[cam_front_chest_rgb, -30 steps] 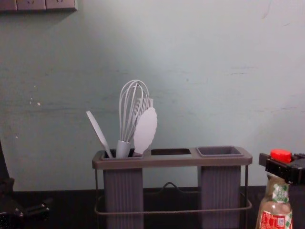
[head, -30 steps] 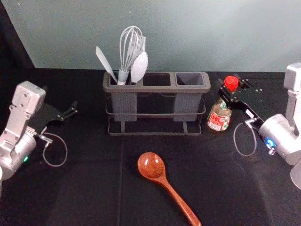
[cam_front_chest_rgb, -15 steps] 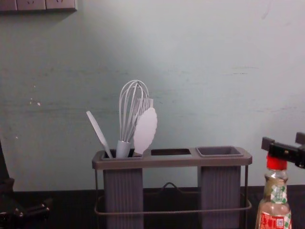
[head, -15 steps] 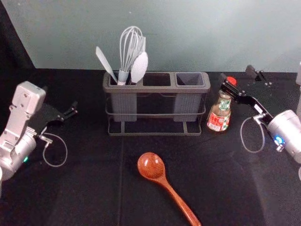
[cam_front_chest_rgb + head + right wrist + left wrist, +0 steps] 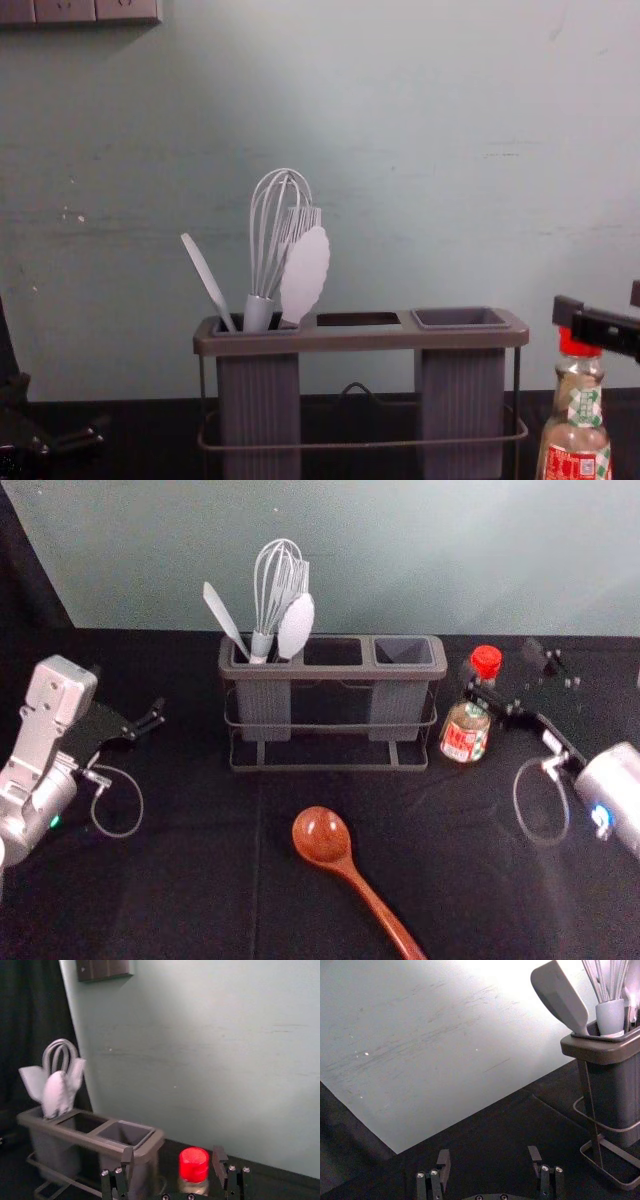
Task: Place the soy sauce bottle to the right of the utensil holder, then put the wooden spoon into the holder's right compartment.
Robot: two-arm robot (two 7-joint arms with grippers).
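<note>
The soy sauce bottle [image 5: 466,730] with its red cap stands upright just right of the utensil holder [image 5: 340,670]. My right gripper [image 5: 512,675] is open at the bottle's upper part; in the right wrist view the red cap [image 5: 194,1164] shows between the spread fingers of the right gripper [image 5: 173,1154]. From the chest, the right gripper [image 5: 602,304] is level with or slightly above the cap. The wooden spoon [image 5: 322,836] lies in front of the holder, bowl toward it. The right compartment [image 5: 403,650] has an open top. Parked at the left, my left gripper [image 5: 128,692], [image 5: 489,1154] is open.
A whisk [image 5: 270,590], a white spatula [image 5: 225,618] and other light utensils stand in the holder's left compartment. Behind the dark table [image 5: 180,880] rises a plain wall [image 5: 400,550].
My right gripper has opened, letting go of the bottle, and drawn back toward the right and the table's front. The bottle stands where it was. The left arm has kept still.
</note>
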